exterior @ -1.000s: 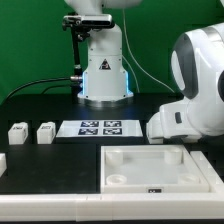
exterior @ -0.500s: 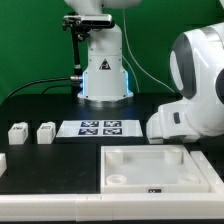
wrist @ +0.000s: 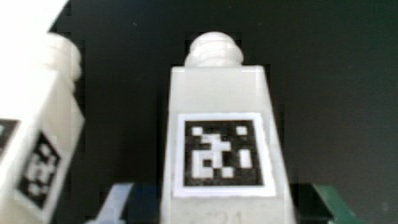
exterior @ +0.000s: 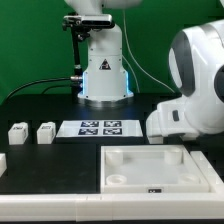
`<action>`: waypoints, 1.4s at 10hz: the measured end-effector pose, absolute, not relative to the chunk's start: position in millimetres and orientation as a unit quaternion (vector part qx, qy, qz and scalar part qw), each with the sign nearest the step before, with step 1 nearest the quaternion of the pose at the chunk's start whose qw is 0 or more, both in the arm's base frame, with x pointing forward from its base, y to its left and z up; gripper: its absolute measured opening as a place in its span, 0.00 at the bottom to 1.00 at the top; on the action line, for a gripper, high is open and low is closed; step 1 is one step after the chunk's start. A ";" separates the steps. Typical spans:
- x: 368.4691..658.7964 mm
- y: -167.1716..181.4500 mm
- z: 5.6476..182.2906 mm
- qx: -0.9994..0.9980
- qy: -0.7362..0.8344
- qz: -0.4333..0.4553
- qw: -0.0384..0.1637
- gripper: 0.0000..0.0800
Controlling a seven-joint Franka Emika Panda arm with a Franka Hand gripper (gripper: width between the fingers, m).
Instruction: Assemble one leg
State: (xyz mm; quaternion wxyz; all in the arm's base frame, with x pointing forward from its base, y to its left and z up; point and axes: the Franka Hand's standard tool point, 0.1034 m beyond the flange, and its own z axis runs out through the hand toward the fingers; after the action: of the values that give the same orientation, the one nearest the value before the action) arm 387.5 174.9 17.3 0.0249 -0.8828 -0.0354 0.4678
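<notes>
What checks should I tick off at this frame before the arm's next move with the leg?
1. Leg centred at the gripper: ok, wrist view.
2. Grip closed on it: ok.
3. Leg's marker tag readable: ok, faces the camera.
4. Neighbouring white part apart from the leg: ok, dark gap between.
5. Tray-like part flat on the table: ok.
6. Two spare legs lying near the marker board: ok.

At least three small legs, one tray-like part, one marker board

Black table: legs, tray
</notes>
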 end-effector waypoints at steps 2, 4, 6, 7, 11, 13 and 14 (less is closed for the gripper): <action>399.8 164.9 62.8 -0.882 -0.031 0.469 0.030 0.36; 414.6 161.8 88.6 -0.888 -0.030 0.457 0.033 0.36; 415.1 163.9 77.2 -0.902 -0.028 0.430 0.035 0.36; 424.2 165.4 75.1 -0.921 -0.024 0.387 0.039 0.36; 444.9 152.5 82.3 -0.980 -0.049 0.184 0.054 0.36; 476.1 128.8 96.5 -0.992 -0.058 0.094 0.058 0.36; 495.5 125.4 105.0 -0.996 -0.059 0.027 0.058 0.36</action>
State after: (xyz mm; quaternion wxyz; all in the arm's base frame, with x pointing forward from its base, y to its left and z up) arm 495.5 125.4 105.0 0.0576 -0.9963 -0.0585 0.0266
